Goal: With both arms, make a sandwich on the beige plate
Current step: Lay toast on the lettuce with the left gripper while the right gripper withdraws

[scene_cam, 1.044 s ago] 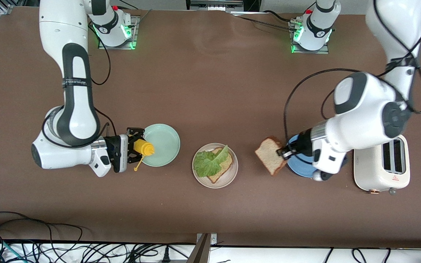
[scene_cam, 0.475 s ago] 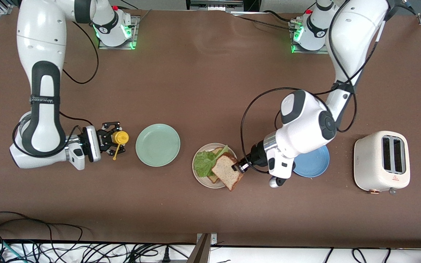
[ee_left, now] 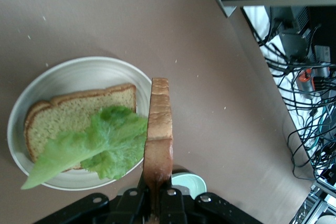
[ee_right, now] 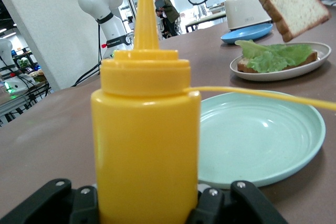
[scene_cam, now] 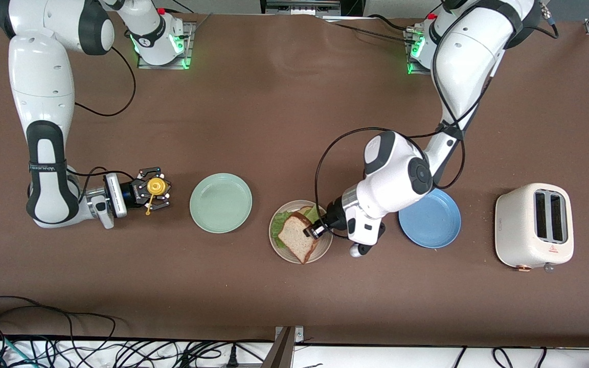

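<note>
- My left arm (scene_cam: pixel 394 174) reaches from its base down across the table, elbow bent, forearm angled low toward the round pale beige plate (scene_cam: pixel 325 243).
- My left gripper (scene_cam: pixel 311 231) is over that plate, fingers clamped tight on the crust edge of a tan wholemeal bread slice (scene_cam: pixel 297 237), which hangs tilted in the air above the plate.
- Under my left gripper, on the plate, lie a second brown-crusted bread slice (ee_left: pixel 73 119) and a crinkled green lettuce leaf (ee_left: pixel 100 148) draped across it; the held slice is not touching them.
- A round blue plate (scene_cam: pixel 435 222) sits on the table just beside my left wrist, and a cream two-slot toaster (scene_cam: pixel 534 226) stands toward the left arm's end of the table.
- My right arm (scene_cam: pixel 44 153) folds down with its forearm level and low.
- My right gripper (scene_cam: pixel 152 194) is closed around a yellow plastic squeeze bottle (ee_right: pixel 144 140), upright, near the round mint-green plate (scene_cam: pixel 221 203).
</note>
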Controlling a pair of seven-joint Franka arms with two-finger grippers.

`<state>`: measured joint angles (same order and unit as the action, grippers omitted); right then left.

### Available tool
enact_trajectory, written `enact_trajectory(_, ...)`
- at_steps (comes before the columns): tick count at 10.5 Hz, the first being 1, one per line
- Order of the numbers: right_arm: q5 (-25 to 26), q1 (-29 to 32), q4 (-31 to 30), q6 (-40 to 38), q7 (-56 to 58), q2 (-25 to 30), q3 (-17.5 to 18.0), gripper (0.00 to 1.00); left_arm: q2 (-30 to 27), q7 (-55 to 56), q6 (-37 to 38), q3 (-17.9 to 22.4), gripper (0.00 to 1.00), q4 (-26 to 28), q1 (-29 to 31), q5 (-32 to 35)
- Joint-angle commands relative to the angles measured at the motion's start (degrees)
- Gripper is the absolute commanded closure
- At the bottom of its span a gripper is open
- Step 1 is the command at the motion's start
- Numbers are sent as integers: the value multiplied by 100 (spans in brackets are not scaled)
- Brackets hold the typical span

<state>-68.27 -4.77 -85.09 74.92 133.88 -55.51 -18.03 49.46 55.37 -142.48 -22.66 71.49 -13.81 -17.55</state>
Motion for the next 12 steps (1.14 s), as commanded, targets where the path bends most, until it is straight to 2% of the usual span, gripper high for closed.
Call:
enact_trajectory(1, -143, 152, 45, -127, 724, 32, 160, 100, 38, 44, -95, 51, 100, -65, -131, -214)
enact_trajectory(5, -336, 213, 72, -153, 1394, -302, 169, 100, 152, 44, -95, 77, 100, -22, -140, -161)
enact_trajectory(6, -458, 231, 81, -370, 1396, -398, 169, 94, 152, 27, -95, 77, 99, -13, -140, -161)
enact_trajectory(7, -494, 249, 81, -425, 1309, -416, 160, 45, 152, 36, -95, 86, 92, 40, -140, -153)
enact_trajectory(8, -495, 275, 81, -425, 1308, -408, 160, 0, 126, 44, -52, 86, 89, 153, -114, -144)
enact_trajectory(9, -460, 353, 81, -425, 1264, -399, 160, 0, 91, 97, 1, 86, 84, 189, -61, -144)
enact_trajectory(10, -390, 398, 89, -425, 1264, -356, 125, 0, 99, 158, 123, 86, 75, 189, -61, -144)
enact_trajectory(11, -311, 485, 107, -425, 1246, -338, 73, 0, 91, 228, 281, 95, 59, 207, -43, -144)
enact_trajectory(12, -223, 573, 107, -434, 1185, -311, 20, 0, 82, 307, 413, 104, 51, 303, -8, -144)
